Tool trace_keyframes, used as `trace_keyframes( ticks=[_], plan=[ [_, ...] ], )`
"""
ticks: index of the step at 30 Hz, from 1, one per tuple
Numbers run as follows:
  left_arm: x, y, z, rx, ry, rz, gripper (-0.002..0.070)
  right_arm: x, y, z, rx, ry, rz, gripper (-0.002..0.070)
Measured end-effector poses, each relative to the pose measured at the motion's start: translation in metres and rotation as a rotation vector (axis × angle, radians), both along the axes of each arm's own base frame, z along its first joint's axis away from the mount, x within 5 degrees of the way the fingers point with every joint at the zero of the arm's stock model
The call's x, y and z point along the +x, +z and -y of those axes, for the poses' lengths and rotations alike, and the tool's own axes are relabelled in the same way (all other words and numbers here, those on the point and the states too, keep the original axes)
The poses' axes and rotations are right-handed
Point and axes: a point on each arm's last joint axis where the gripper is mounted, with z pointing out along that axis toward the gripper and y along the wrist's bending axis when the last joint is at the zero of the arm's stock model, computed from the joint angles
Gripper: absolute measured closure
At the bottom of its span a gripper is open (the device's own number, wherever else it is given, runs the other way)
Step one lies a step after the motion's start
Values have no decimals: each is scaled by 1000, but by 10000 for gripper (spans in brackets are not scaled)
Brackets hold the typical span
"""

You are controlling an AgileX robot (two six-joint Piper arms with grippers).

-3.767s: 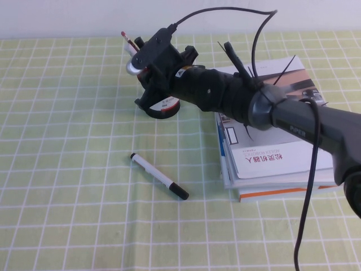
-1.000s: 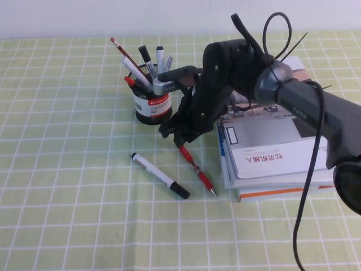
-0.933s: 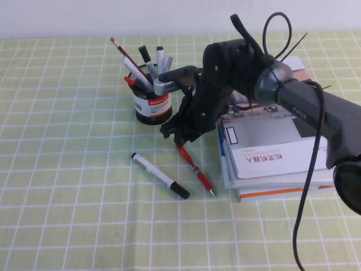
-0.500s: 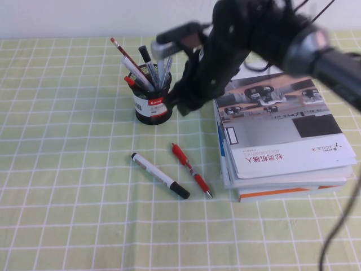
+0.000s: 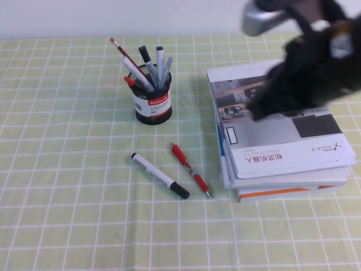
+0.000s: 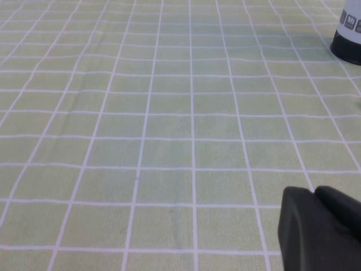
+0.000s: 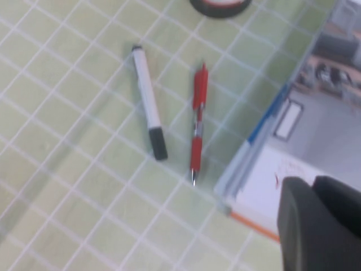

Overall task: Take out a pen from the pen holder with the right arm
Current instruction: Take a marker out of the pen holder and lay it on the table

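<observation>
The black mesh pen holder (image 5: 153,104) stands at the back of the table with several pens and a pencil in it. A red pen (image 5: 192,170) lies flat on the green checked cloth, beside a white marker with a black cap (image 5: 160,175). My right gripper (image 5: 260,110) hangs blurred above the stack of books, right of the holder; in its wrist view it (image 7: 312,189) is shut and empty, high over the red pen (image 7: 197,121) and the marker (image 7: 149,101). My left gripper (image 6: 313,195) is shut over bare cloth, far from the holder's base (image 6: 350,34).
A stack of books and booklets (image 5: 282,135) fills the right side of the table, its near-left corner close to the red pen's tip. Green checked cloth (image 5: 67,169) covers the left and the front.
The right gripper let go of the red pen, which now lies beside the marker. The arm lifted and swung right, from the holder to above the books, and its jaws closed empty.
</observation>
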Motion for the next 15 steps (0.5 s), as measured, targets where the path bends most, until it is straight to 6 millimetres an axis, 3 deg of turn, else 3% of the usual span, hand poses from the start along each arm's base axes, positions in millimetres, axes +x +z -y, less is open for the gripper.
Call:
trace_keyframes(
  ticks=[6, 15],
  plan=[
    [0, 0, 0, 0, 0, 0, 680, -59, 1, 44, 50, -15, 24, 688],
    [0, 0, 0, 0, 0, 0, 680, -118, -34, 88, 63, -13, 27, 688]
  ],
)
